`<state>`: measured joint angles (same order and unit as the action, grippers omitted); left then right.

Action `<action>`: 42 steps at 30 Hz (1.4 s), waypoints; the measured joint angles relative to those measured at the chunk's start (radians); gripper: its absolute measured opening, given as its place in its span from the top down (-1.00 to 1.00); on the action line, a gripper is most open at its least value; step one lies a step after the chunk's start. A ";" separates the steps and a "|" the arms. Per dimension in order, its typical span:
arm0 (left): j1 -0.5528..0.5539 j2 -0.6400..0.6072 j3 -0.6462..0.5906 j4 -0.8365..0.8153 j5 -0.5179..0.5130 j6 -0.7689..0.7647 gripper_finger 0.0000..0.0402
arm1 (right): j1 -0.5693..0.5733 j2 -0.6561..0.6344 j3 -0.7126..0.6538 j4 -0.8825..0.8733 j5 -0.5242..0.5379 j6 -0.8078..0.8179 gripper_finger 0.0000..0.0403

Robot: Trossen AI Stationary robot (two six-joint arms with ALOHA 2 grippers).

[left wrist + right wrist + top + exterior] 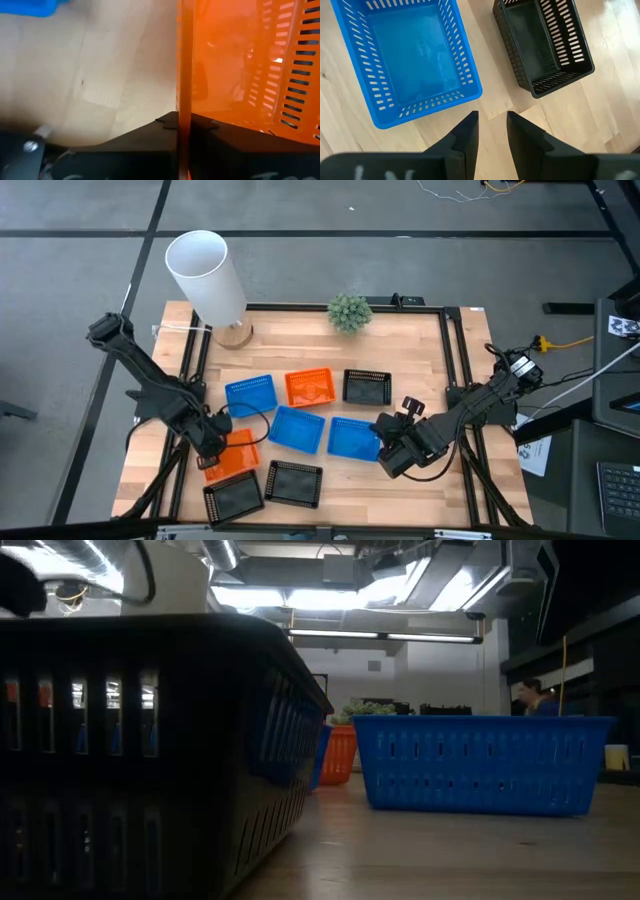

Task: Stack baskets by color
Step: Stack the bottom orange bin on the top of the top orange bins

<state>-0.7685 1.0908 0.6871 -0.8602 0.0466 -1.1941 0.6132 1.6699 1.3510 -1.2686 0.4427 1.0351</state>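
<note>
Pinching only the thin rim of an orange basket (233, 454) with left gripper (213, 448) jaws clamped, risking slip on lifting.

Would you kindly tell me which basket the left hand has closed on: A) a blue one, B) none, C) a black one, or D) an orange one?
D: the left wrist view shows the left hand pinching the rim of the orange basket, and from above that hand sits at the orange basket at the table's front left.
</note>
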 joint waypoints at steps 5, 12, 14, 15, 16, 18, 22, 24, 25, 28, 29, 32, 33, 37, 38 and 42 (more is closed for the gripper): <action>0.002 0.000 0.134 -0.050 -0.045 0.093 1.00 | 0.000 0.000 0.000 0.000 0.000 0.000 0.50; 0.209 0.030 0.271 0.035 -0.297 0.532 1.00 | 0.000 0.000 0.000 0.000 -0.008 -0.026 0.50; 0.319 0.056 0.287 0.077 -0.315 0.678 1.00 | 0.000 0.000 0.000 0.000 -0.025 -0.023 0.50; 0.376 0.066 0.297 0.107 -0.319 0.742 1.00 | 0.000 0.000 0.000 0.000 -0.026 -0.021 0.50; 0.433 0.082 0.310 0.142 -0.316 0.798 1.00 | 0.000 0.000 0.000 0.001 -0.026 -0.018 0.50; 0.550 0.132 0.338 0.195 -0.276 0.886 1.00 | 0.000 0.000 0.000 0.001 -0.026 -0.019 0.50; 0.764 0.253 0.412 0.200 -0.109 1.002 1.00 | 0.000 0.000 0.000 0.001 -0.026 -0.021 0.50; 0.849 0.318 0.456 0.202 -0.015 1.065 1.00 | 0.000 0.000 0.000 0.001 -0.026 -0.023 0.50; 0.885 0.355 0.479 0.191 0.026 1.089 1.00 | 0.000 0.000 0.000 0.001 -0.026 -0.023 0.50; 0.968 0.468 0.580 0.134 0.112 1.142 1.00 | 0.000 0.000 0.000 0.001 -0.026 -0.023 0.50; 0.989 0.502 0.623 0.088 0.122 1.158 1.00 | 0.000 0.000 0.000 0.001 -0.026 -0.023 0.50; 1.030 0.602 0.751 -0.054 0.117 1.207 1.00 | 0.000 0.000 0.000 0.001 -0.026 -0.023 0.50; 1.039 0.632 0.791 -0.102 0.110 1.221 1.00 | 0.000 0.000 0.000 0.001 -0.026 -0.023 0.50; 1.061 0.699 0.877 -0.206 0.062 1.247 1.00 | 0.000 0.000 0.000 0.001 -0.026 -0.024 0.50; 1.064 0.707 0.876 -0.212 0.055 1.260 1.00 | 0.000 0.000 0.000 0.001 -0.026 -0.026 0.50; 1.063 0.729 0.853 -0.196 0.052 1.283 1.00 | 0.000 0.000 0.000 0.002 -0.026 -0.053 0.50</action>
<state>0.2943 1.8200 1.5397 -1.0561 0.0982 0.0891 0.6128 1.6703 1.3514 -1.2671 0.4171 0.9822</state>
